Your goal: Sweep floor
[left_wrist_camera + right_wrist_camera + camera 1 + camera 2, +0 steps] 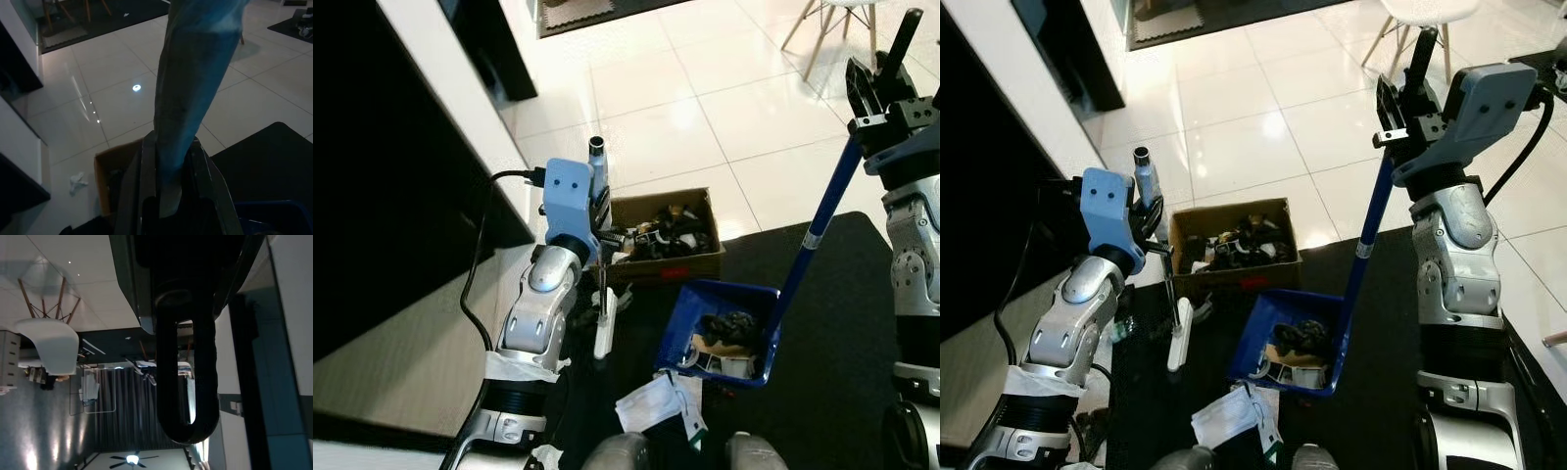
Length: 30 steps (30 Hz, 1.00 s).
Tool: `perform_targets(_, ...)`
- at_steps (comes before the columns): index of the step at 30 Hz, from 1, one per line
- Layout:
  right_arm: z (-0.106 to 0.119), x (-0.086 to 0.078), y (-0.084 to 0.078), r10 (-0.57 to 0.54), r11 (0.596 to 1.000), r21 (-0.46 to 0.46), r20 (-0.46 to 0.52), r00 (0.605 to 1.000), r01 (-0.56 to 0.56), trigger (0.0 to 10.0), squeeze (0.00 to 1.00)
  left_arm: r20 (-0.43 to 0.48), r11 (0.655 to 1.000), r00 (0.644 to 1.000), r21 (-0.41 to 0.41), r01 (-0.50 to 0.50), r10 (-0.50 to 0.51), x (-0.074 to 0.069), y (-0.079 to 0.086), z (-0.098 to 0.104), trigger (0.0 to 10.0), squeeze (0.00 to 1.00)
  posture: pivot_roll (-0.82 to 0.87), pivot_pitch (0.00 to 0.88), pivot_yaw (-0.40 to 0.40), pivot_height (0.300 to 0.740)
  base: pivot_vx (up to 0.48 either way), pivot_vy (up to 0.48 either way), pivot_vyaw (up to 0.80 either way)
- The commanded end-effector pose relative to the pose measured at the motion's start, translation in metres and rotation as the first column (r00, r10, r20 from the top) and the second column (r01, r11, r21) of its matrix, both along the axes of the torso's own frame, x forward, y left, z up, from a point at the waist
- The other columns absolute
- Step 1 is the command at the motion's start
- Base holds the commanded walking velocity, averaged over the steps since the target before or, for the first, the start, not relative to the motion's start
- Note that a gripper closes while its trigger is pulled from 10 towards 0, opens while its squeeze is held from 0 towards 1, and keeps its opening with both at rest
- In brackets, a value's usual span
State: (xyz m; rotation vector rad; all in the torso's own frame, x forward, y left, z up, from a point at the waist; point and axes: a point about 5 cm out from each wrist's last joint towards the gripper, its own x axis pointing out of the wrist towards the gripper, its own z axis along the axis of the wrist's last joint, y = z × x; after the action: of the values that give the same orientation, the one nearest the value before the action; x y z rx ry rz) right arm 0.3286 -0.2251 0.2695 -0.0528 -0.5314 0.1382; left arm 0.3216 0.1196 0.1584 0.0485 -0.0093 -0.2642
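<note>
Head views: glossy white tile floor (pixel 705 88), black mat (pixel 842 323) near. Blue dustpan (pixel 724 333), loaded with debris, sat on mat before cardboard box (pixel 668 257); its long handle (pixel 1367 235) slanted up toward right claw (pixel 1400 108), clenched on it. Left wrist view: left claw (pixel 168 196) clamped on upright broom handle (pixel 190 98).

A white chair (pixel 1427 12) on slanted wooden legs stands on the glossy pale tiles, well beyond the black rug (pixel 1386 323). A dark mat (pixel 1167 22) lies further off than the rug, by the black-and-white cabinet (pixel 450 93). A black cable (pixel 473 284) droops beside that cabinet
</note>
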Motion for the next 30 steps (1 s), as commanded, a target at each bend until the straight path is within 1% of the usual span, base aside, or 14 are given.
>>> perform_targets(1, 0.0112, -0.0025, 0.0067, 0.031, 1.000, -0.003, 0.052, 0.998, -0.031, 10.0, 0.00, 0.040, 1.000, 0.999, 0.010, -0.017, 0.016, 0.0011, 0.0050, 0.0052, 10.0, 0.00, -0.08, 0.072, 0.145, 0.740, 0.480, 0.000, 0.00)
perform_targets(18, 0.0113, -0.0035, 0.0072, 0.038, 0.999, -0.007, 0.051, 0.998, -0.037, 10.0, 0.00, 0.033, 1.000, 0.999, 0.002, -0.024, 0.024, 0.0011, 0.0056, 0.0035, 10.0, 0.00, -0.08, 0.079, 0.143, 0.740, 0.480, 0.000, 0.00)
perform_targets(30, 0.0112, -0.0042, 0.0086, 0.046, 0.999, -0.011, 0.049, 0.998, -0.045, 10.0, 0.00, 0.018, 0.999, 0.999, -0.001, -0.044, 0.044, 0.0019, 0.0085, 0.0003, 10.0, 0.00, -0.08, 0.083, 0.140, 0.740, 0.401, 0.000, 0.00)
